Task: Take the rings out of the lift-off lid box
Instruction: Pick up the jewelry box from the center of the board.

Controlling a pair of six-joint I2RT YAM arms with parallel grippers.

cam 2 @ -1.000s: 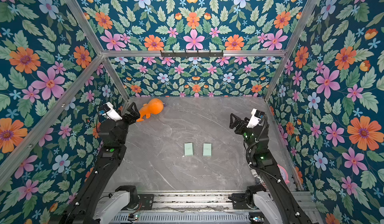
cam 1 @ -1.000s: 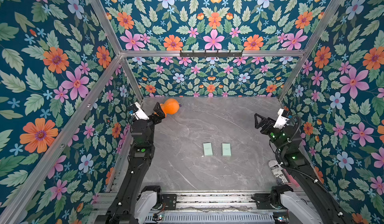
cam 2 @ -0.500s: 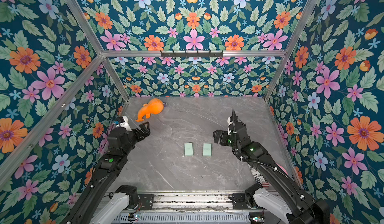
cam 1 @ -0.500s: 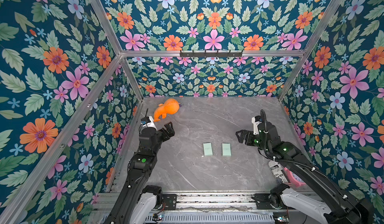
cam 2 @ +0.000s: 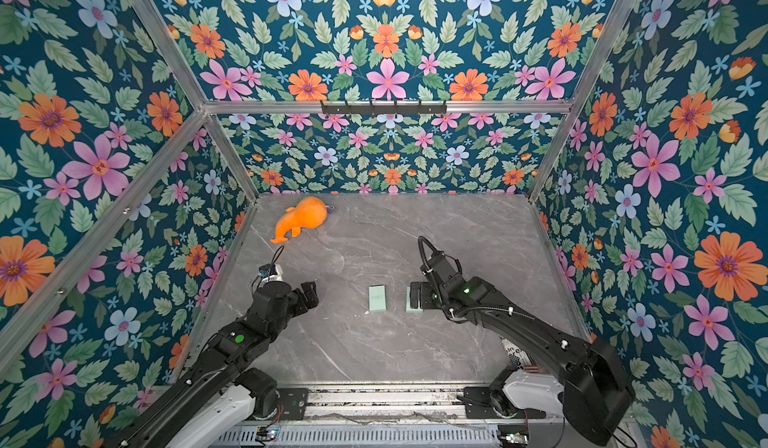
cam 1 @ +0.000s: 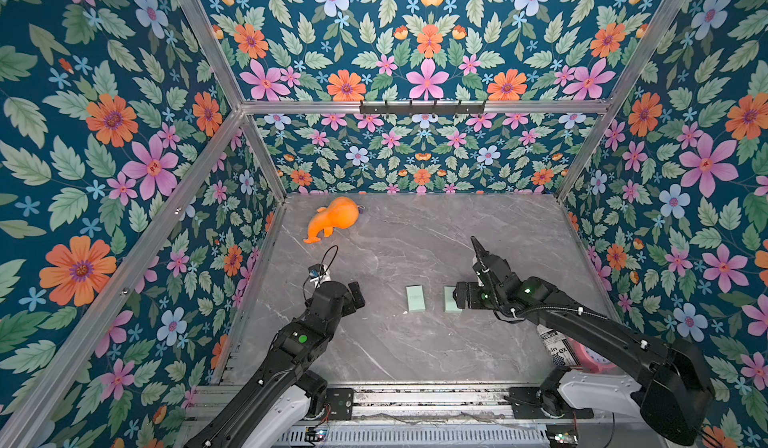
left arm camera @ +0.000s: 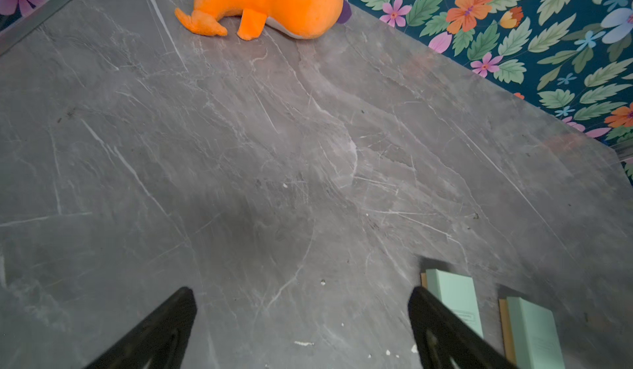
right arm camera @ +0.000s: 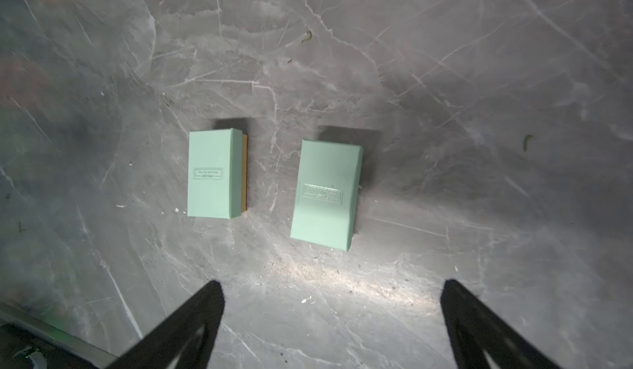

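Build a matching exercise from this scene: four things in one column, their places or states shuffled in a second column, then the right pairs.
1. orange plush toy
2. left gripper
3. right gripper
4. mint-green boxes

A. closed, side by side
B. open, over bare table, apart from the boxes
C. lying near the back wall
D. open, right at one box

Pairs: 1-C, 2-B, 3-D, 4-A

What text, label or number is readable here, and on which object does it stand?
Mint-green box nearer the left arm: framed two-line label, too blurred to read.
Mint-green box nearer the right arm: embossed framed label, unreadable.
Printed item by the right arm: partly hidden letters, unreadable.
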